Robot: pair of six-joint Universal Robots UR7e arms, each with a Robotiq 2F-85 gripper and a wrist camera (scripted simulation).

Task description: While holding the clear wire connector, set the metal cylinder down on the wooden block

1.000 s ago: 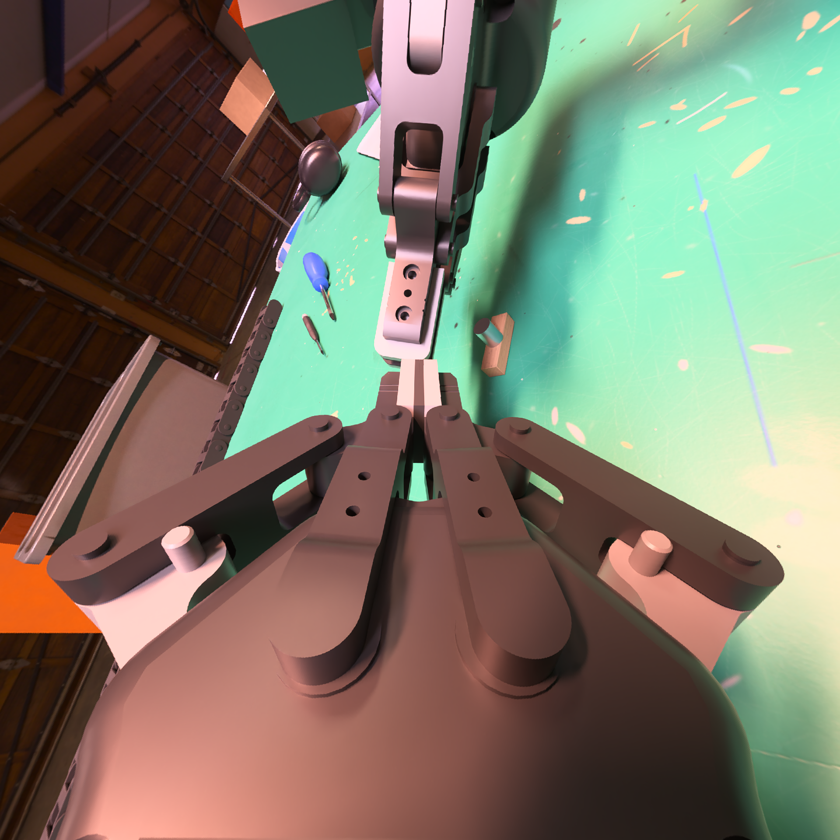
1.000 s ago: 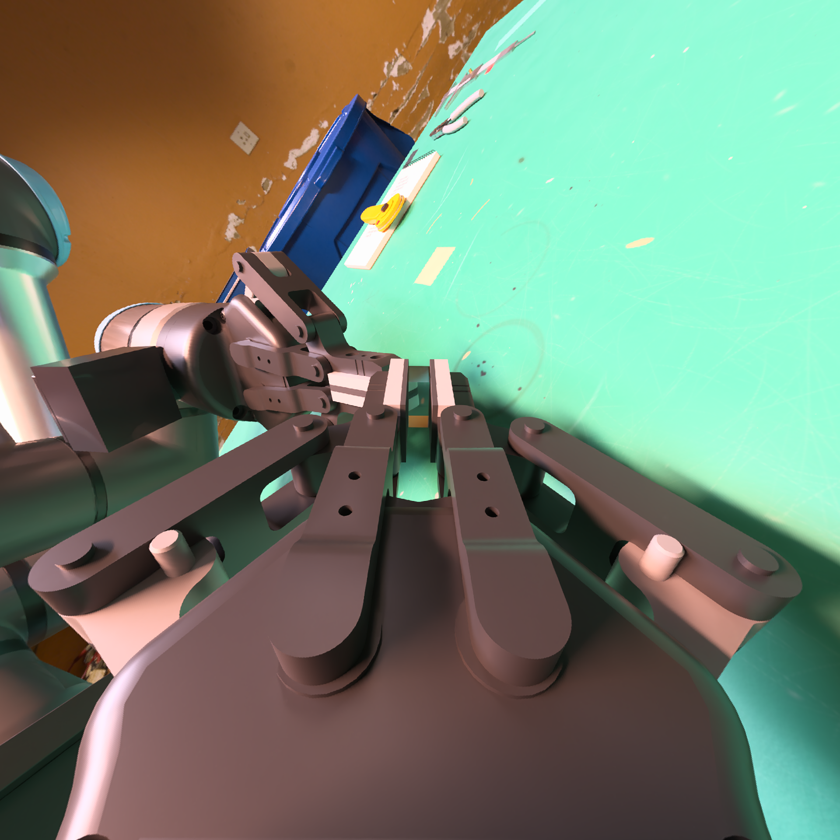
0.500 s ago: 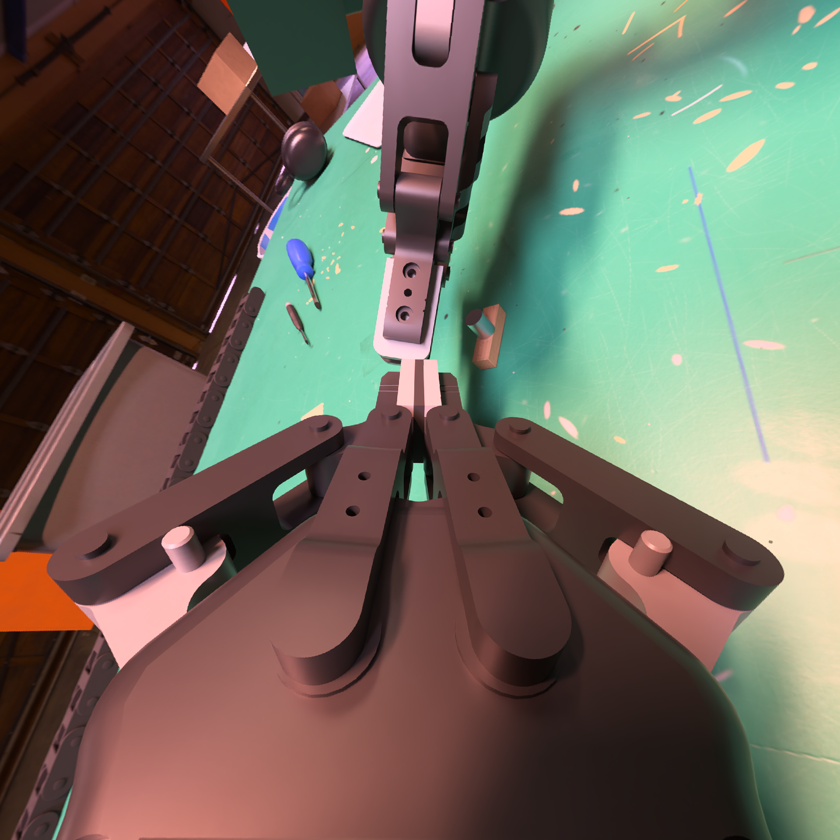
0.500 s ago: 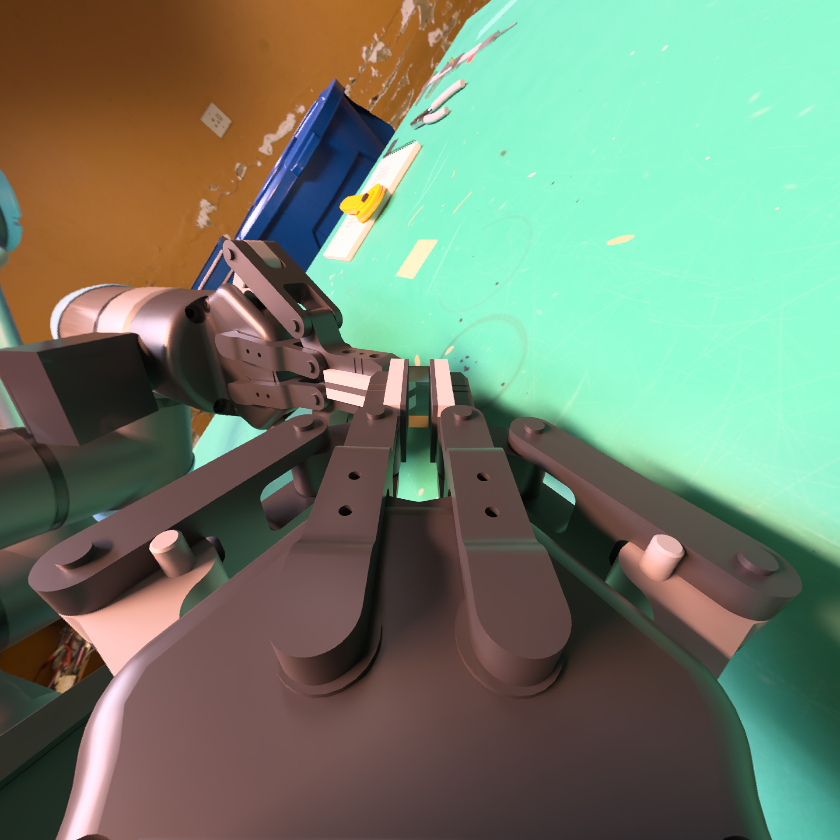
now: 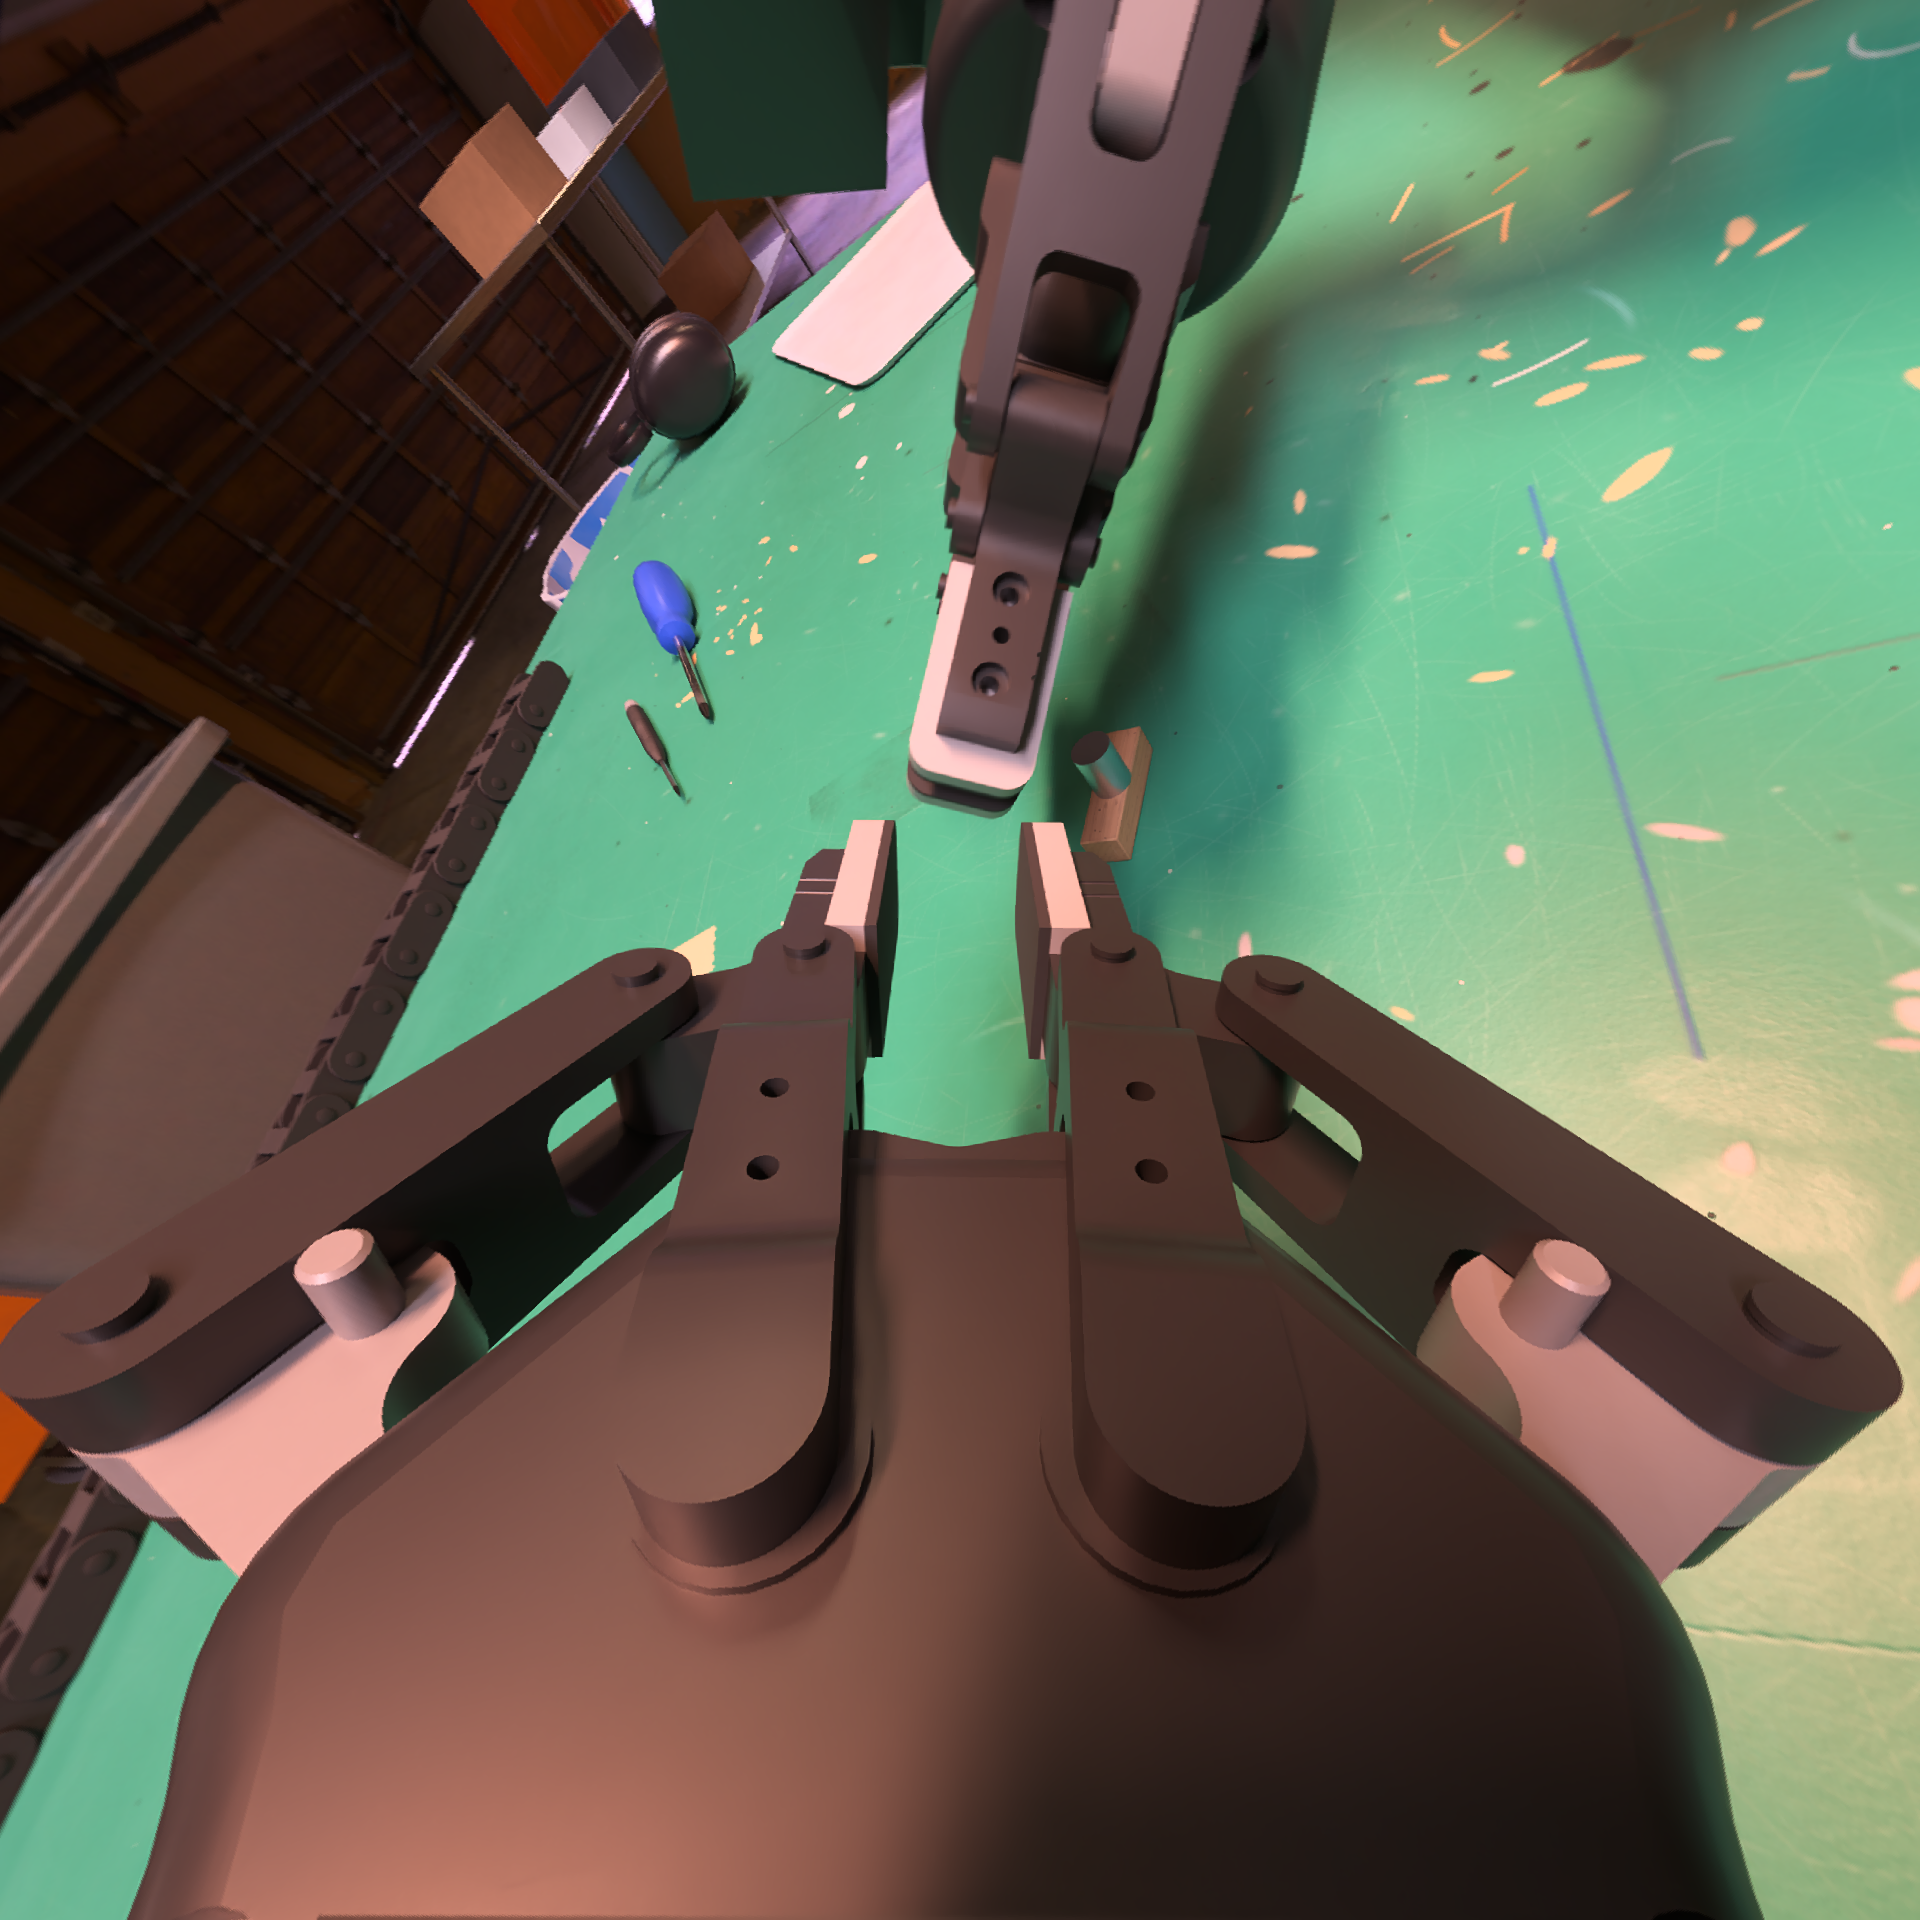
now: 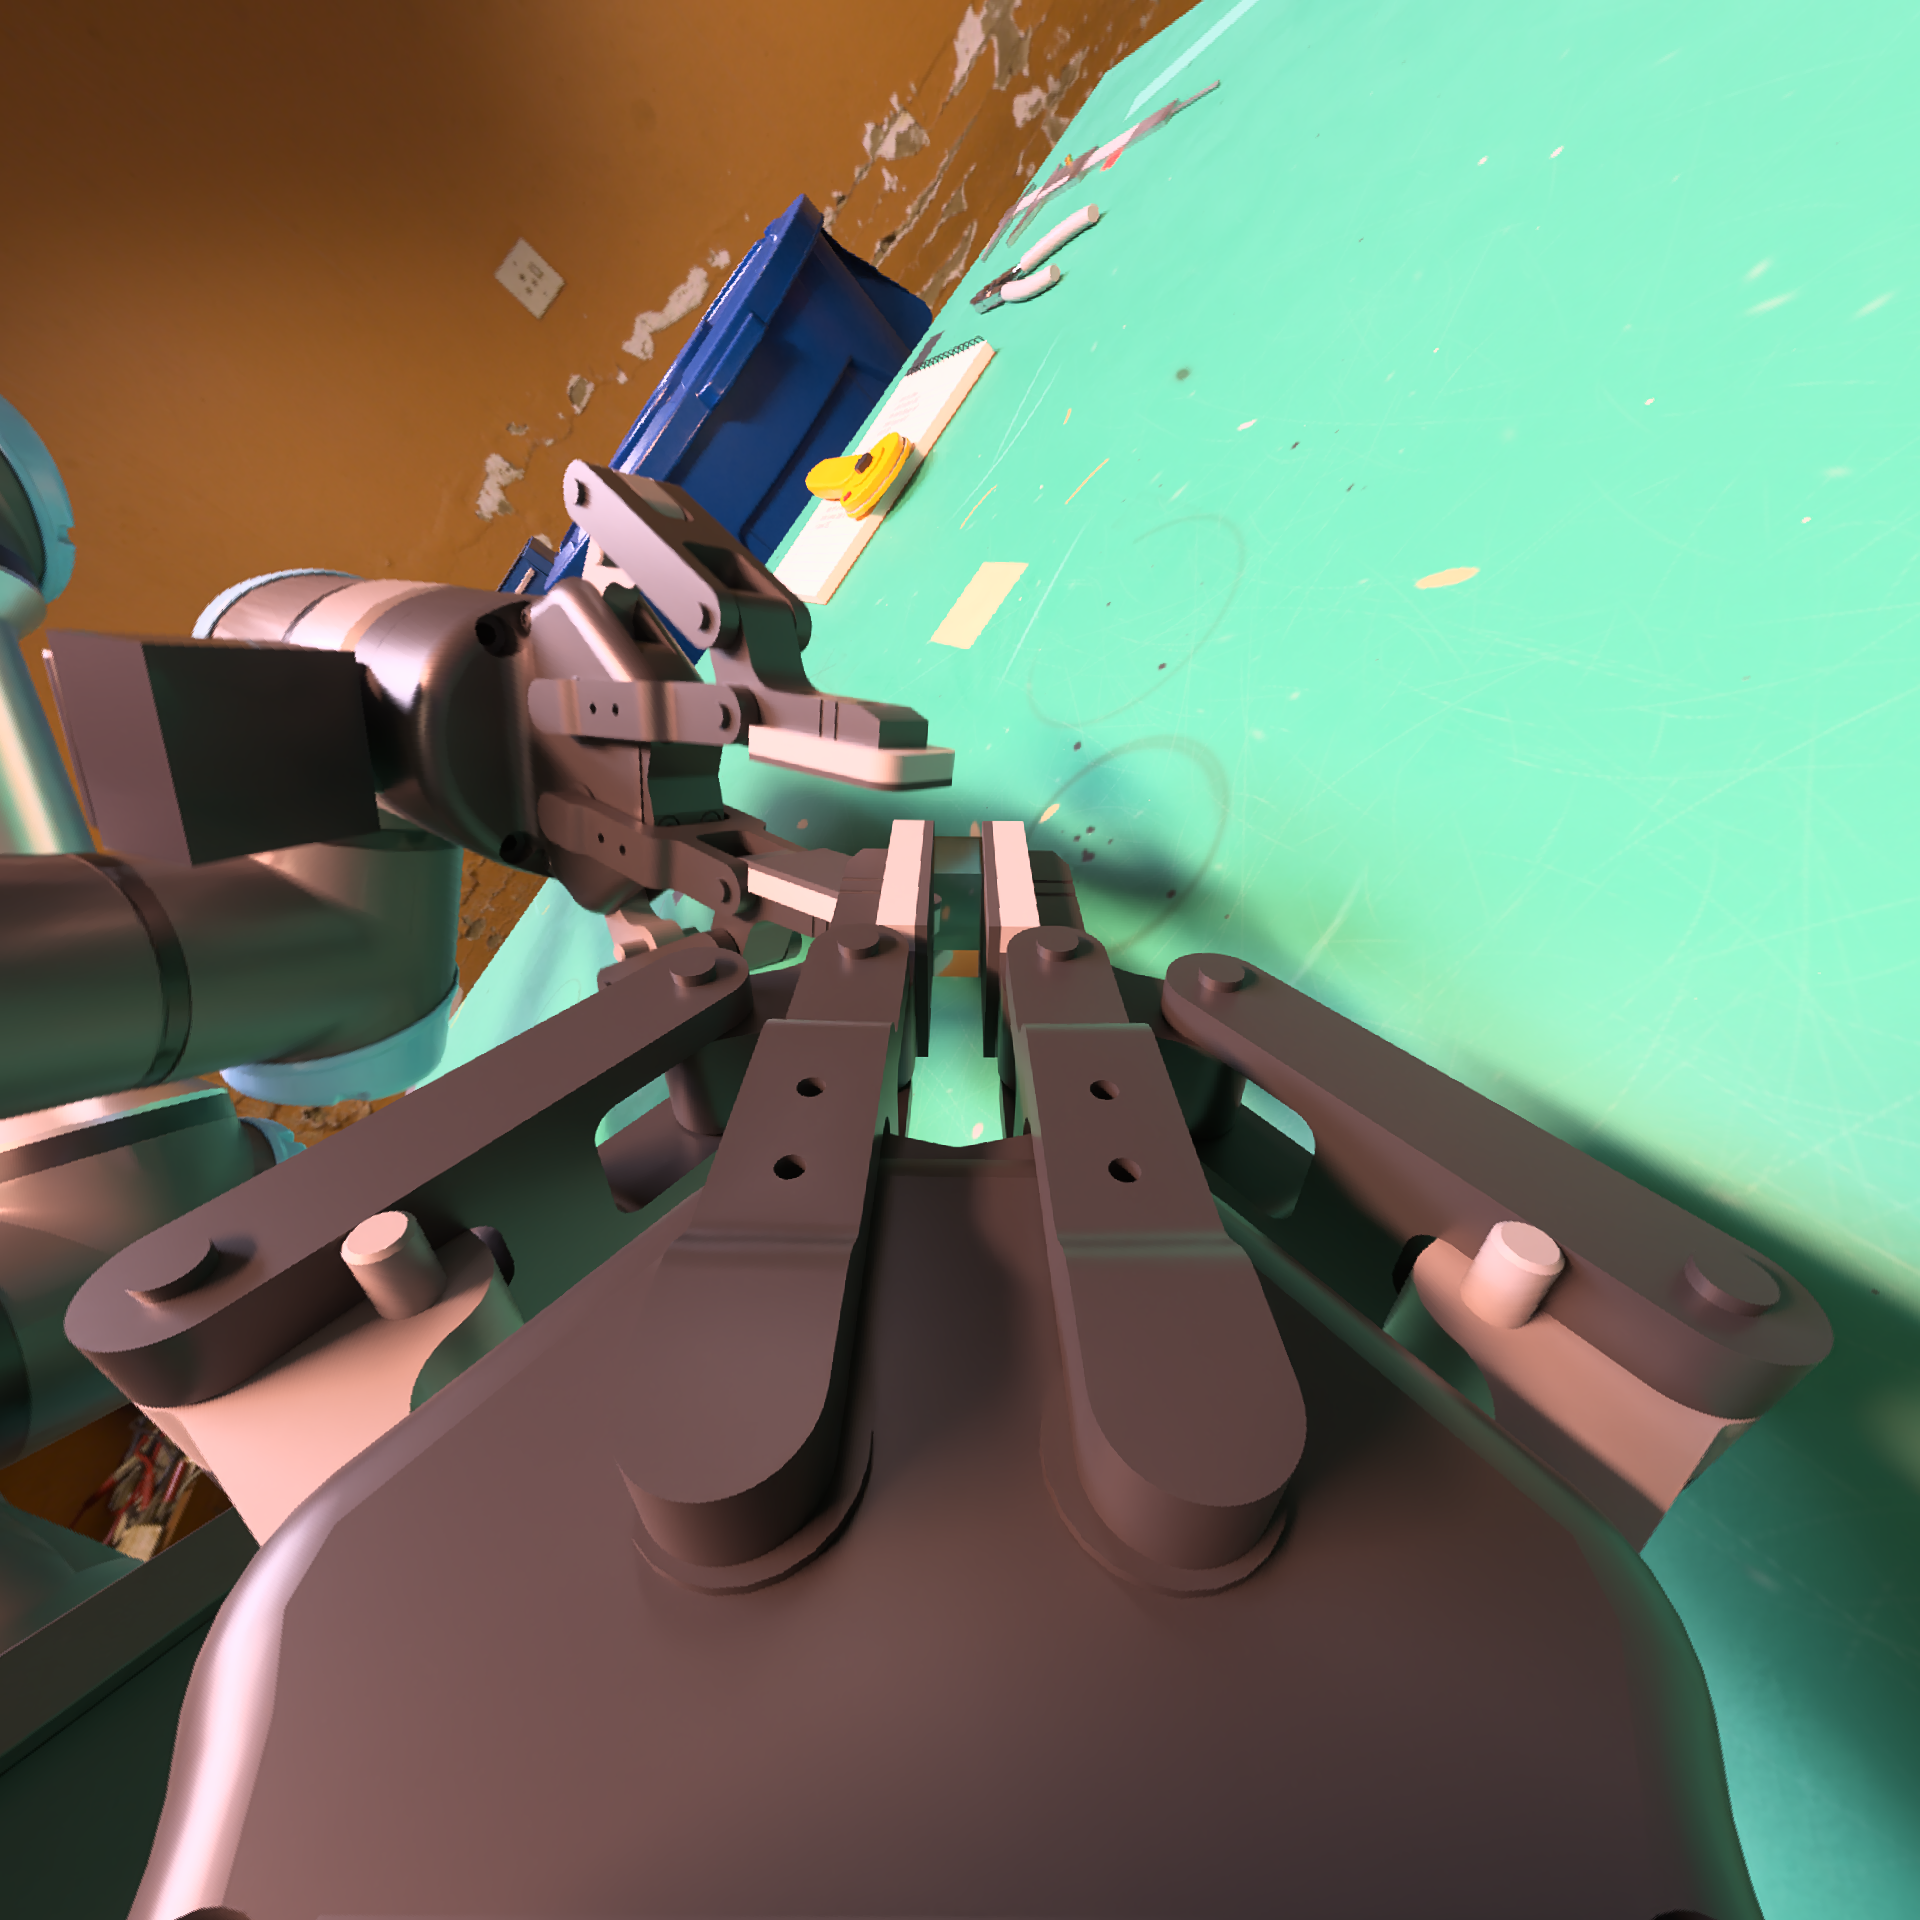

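The metal cylinder [image 5: 1101, 764] stands upright on the small wooden block [image 5: 1120, 816], on the green table [image 5: 1455, 727], in the left wrist view. My left gripper [image 5: 956, 883] is open and empty, just short of the block and to its left. My right gripper [image 6: 956, 873] is shut on the clear wire connector [image 6: 958, 888], which shows as a see-through piece between the pads. In the left wrist view the right gripper [image 5: 971, 779] hangs edge-on just left of the block. In the right wrist view the left gripper [image 6: 873, 821] is open, close to the right fingertips.
A blue screwdriver [image 5: 665, 613], a small dark bit [image 5: 652, 743], a dark ball [image 5: 681, 374] and a white pad [image 5: 883, 291] lie toward the table's left edge, beside a cable chain [image 5: 457, 862]. A blue crate [image 6: 769, 384], a notepad [image 6: 914, 416] with a yellow object [image 6: 862, 473] and white-handled pliers [image 6: 1039, 260] are far off.
My left gripper has gone from shut to open. The right gripper has kept its hold. The cylinder and the block have not moved.
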